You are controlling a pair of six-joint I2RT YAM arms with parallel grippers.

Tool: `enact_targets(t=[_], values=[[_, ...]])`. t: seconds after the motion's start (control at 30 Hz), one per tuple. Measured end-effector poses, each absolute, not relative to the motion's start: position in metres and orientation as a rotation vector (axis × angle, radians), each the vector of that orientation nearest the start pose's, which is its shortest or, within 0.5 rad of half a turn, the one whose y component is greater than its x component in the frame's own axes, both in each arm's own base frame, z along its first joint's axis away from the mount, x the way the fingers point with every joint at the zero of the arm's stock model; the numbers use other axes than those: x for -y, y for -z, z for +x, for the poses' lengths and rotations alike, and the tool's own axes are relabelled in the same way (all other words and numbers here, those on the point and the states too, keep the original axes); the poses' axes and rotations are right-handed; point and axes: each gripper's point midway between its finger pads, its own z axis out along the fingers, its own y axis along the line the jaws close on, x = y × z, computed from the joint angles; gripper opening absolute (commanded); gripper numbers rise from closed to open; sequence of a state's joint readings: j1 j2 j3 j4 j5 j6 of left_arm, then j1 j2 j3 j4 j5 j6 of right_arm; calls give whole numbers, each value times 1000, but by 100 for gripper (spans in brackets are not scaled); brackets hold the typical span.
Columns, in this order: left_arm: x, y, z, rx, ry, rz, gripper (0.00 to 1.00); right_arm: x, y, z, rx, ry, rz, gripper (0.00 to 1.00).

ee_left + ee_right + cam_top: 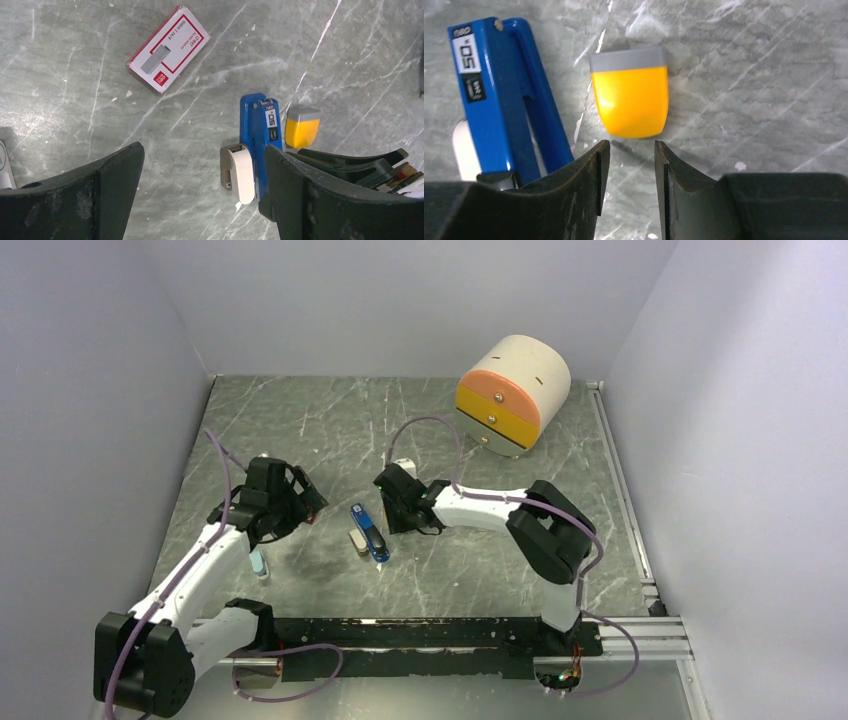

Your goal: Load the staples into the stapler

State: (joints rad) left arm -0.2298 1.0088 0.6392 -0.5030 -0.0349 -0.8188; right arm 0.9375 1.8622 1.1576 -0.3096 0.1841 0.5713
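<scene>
Long blue stapler (256,132) lies flat on the grey marbled tabletop (75,100), between the arms. Left gripper (200,195) is spread wide and empty. Right gripper (629,170) is narrowly parted and empty, near an orange-yellow, grey-capped block (630,102).

On your left pincer (200,167) and right pincer (630,150), the fingers (574,192) are thick matte-black wedges, scuffed grey. Behind them, your left arm (205,560) and right arm (475,508) wear white shells between bulky black joint housings, each trailed by a looping lilac cable (425,421).
</scene>
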Motion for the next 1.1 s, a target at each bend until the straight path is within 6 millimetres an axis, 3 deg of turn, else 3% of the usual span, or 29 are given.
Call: enact_targets(t=[0.2,0.37,0.57,0.7,0.83,0.93,1.1], values=[[83,-89,264,-2363,393,-761,93,-351,-19,277,-2544,-295,-415,40],[81,-88,269,-2346,381,-763,93,-369,-17,307,-2491,-235,-395,38],[79,-77,270,-2364,351,-775,94,-392,-17,360,-2394,-206,-325,38],[76,-65,269,-2400,309,-789,96,-403,-19,414,-2318,-233,-228,41],[74,-56,268,-2426,277,-800,97,-402,-22,448,-2275,-248,-180,47],[72,-52,269,-2438,257,-811,97,-395,-24,452,-2276,-251,-190,53],[69,-50,273,-2418,245,-865,97,-376,-40,421,-2320,-289,-247,62]])
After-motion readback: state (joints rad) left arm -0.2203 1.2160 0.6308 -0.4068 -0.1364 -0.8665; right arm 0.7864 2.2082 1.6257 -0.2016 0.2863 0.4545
